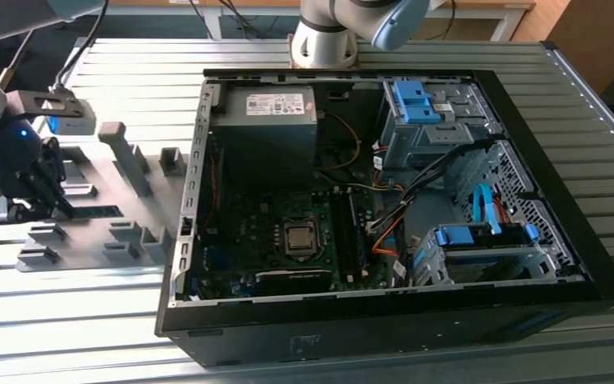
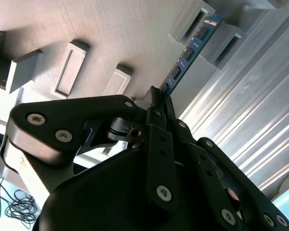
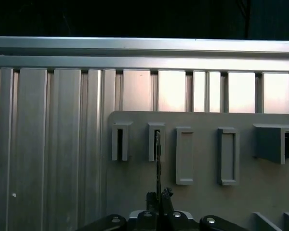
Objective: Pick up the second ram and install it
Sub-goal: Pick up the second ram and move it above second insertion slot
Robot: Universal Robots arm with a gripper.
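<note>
In the second wrist view the second ram point(image 2: 189, 52) is a thin blue-green board with dark chips, seen nearly edge-on. My gripper point(image 2: 157, 97) is shut on its near end. Its far end lies between two upright blocks of the grey fixture point(image 2: 111, 33). The first wrist view shows the second ram point(image 3: 157, 163) as a thin dark line running from my gripper point(image 3: 159, 196) to a block slot. On the exterior view's left, my gripper point(image 1: 57, 210) sits low over the fixture point(image 1: 115, 240), with the second ram point(image 1: 96, 211) a dark strip beside it.
An open black computer case point(image 1: 392, 320) lies to the exterior view's right of the fixture, with the motherboard point(image 1: 297, 240), memory slots point(image 1: 354, 232), a power supply point(image 1: 269, 104) and blue drive cages inside. Everything rests on a slatted aluminium table point(image 1: 73, 320). An arm base point(image 1: 323, 40) stands behind the case.
</note>
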